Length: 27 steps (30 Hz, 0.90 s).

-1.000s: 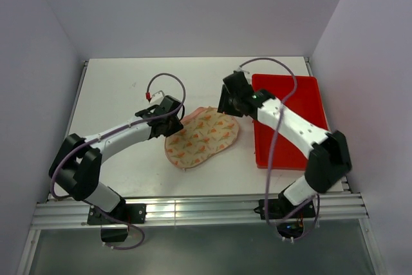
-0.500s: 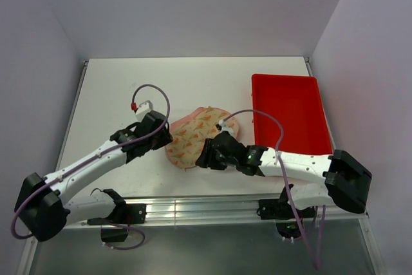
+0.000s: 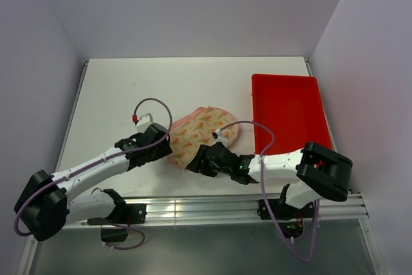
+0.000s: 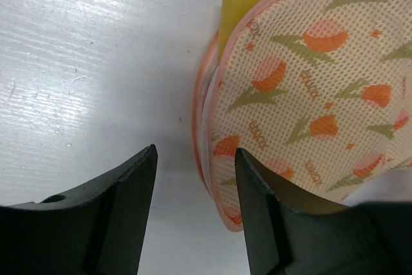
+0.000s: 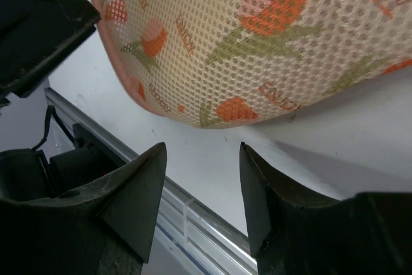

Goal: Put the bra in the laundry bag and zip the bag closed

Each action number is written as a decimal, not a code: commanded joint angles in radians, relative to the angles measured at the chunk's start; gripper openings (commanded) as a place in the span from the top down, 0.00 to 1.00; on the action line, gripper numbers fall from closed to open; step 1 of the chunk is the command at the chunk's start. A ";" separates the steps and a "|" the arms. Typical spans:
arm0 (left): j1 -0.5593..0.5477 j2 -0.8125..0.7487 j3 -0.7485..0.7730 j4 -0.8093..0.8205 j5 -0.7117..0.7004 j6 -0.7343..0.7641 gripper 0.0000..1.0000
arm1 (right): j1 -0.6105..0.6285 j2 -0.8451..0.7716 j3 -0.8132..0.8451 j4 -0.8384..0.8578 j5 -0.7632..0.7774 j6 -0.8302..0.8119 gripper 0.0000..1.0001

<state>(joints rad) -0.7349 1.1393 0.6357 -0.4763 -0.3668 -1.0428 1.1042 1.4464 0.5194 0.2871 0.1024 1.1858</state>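
Mustard bra mostly hidden inside laundry bag; corner showing.

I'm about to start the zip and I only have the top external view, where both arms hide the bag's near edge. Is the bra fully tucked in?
Observer: No. The left wrist view shows a mustard-yellow corner of the bra poking out past the rim of the laundry bag.
Operator: Is the left gripper pinching that rim?
Observer: No. The left gripper is open, and the rim lies loose between its fingers.
Operator: And the right one?
Observer: The right gripper is open and holds nothing. The bag's printed rim sits ahead of its fingertips.
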 commanded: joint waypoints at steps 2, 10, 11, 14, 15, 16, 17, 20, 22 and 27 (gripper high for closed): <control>-0.008 0.033 -0.031 0.090 -0.024 -0.011 0.42 | 0.006 0.023 -0.012 0.113 0.043 0.028 0.43; -0.008 0.115 -0.027 0.137 -0.054 -0.022 0.44 | 0.005 0.060 -0.015 0.121 0.048 0.028 0.43; -0.006 0.140 -0.021 0.140 -0.057 -0.022 0.44 | 0.006 0.051 -0.028 0.124 0.052 0.029 0.43; -0.006 0.195 0.004 0.137 -0.057 -0.028 0.49 | 0.006 0.037 -0.059 0.136 0.068 0.040 0.43; -0.008 0.209 0.012 0.134 -0.058 -0.028 0.50 | 0.005 0.032 -0.064 0.138 0.080 0.041 0.43; -0.006 0.223 0.022 0.133 -0.055 -0.031 0.54 | 0.006 0.031 -0.070 0.139 0.088 0.041 0.43; -0.006 0.244 0.025 0.133 -0.052 -0.031 0.55 | 0.006 0.028 -0.070 0.141 0.092 0.038 0.43; -0.006 0.269 0.038 0.134 -0.034 -0.033 0.62 | 0.006 0.038 -0.081 0.162 0.102 0.037 0.43; -0.006 0.274 0.042 0.139 -0.024 -0.031 0.65 | 0.006 0.049 -0.100 0.203 0.108 0.043 0.43; -0.006 0.277 0.051 0.140 -0.003 -0.019 0.71 | 0.006 0.072 -0.091 0.225 0.144 0.023 0.43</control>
<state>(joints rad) -0.7376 1.4040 0.6594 -0.3389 -0.3870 -1.0676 1.1042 1.5040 0.4286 0.4618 0.1818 1.2217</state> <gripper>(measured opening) 0.299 0.572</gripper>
